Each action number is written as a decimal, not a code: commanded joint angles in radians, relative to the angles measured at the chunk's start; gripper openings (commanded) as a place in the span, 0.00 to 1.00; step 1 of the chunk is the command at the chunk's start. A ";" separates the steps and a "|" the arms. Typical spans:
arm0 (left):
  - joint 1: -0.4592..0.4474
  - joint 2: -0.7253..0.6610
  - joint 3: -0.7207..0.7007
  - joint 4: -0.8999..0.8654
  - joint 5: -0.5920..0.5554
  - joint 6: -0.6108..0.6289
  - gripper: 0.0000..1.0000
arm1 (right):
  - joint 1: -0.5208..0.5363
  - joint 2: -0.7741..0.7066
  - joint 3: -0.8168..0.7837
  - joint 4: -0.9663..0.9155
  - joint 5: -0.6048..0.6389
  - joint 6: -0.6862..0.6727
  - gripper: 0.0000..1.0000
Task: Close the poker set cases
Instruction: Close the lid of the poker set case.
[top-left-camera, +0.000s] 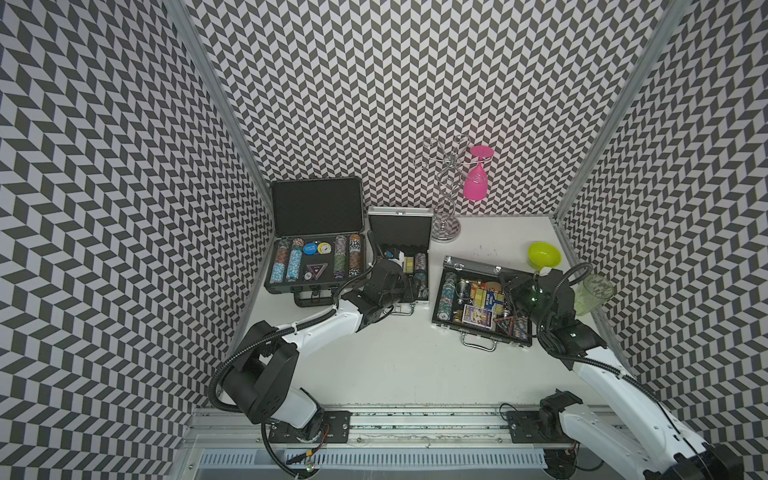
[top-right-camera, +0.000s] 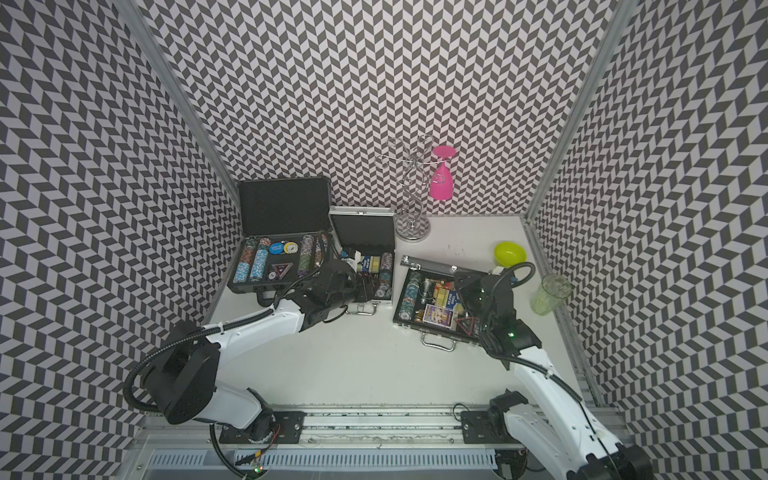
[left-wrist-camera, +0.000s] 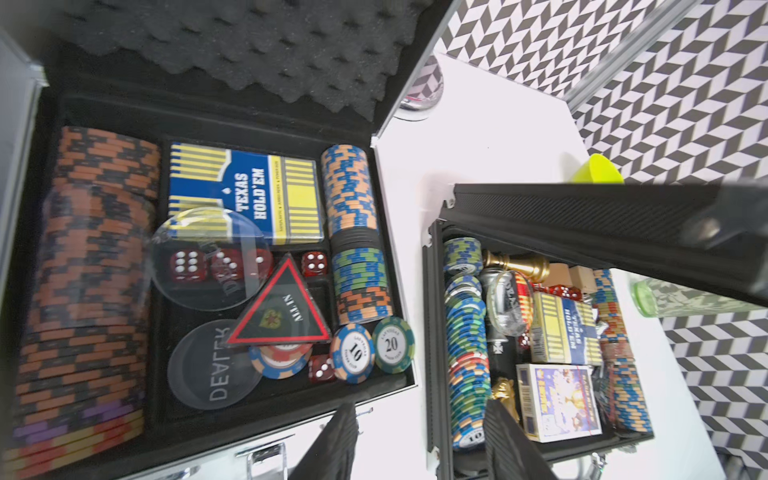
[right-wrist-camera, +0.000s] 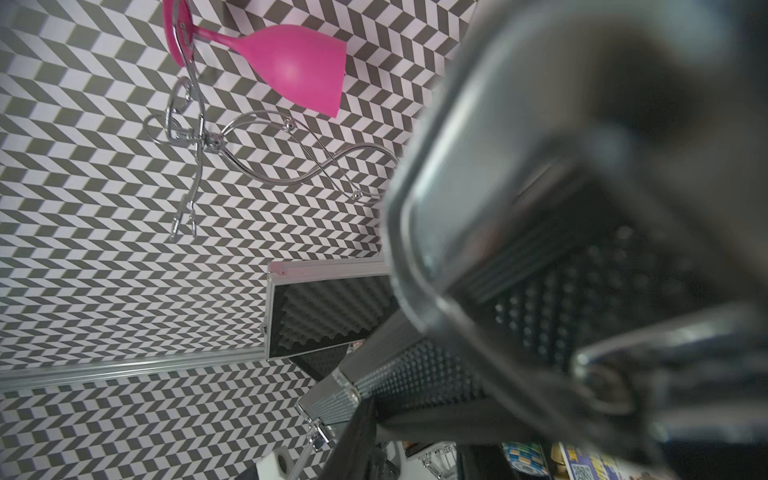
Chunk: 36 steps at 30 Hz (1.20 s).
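The left gripper (left-wrist-camera: 419, 419) hangs spread, empty, over the middle case (top-left-camera: 401, 232), beside the big case (top-left-camera: 316, 208). The right gripper (top-left-camera: 509, 286) is at the tilted lid (left-wrist-camera: 602, 224) of the right case (left-wrist-camera: 435, 332); whether it grips, I cannot tell.

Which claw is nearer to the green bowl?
Right. The right claw is over the right-hand case, close to the green bowl. The left claw is over the middle case, much farther from it.
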 joint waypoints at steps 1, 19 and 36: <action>0.003 0.015 0.048 -0.039 0.032 0.013 0.53 | 0.049 -0.009 -0.006 -0.144 -0.001 -0.017 0.36; 0.001 0.119 0.183 -0.188 0.063 0.079 0.63 | 0.126 0.123 0.264 -0.476 0.077 -0.200 0.50; 0.006 0.124 0.181 -0.189 0.110 0.090 0.66 | 0.168 0.110 0.403 -0.568 0.129 -0.263 0.56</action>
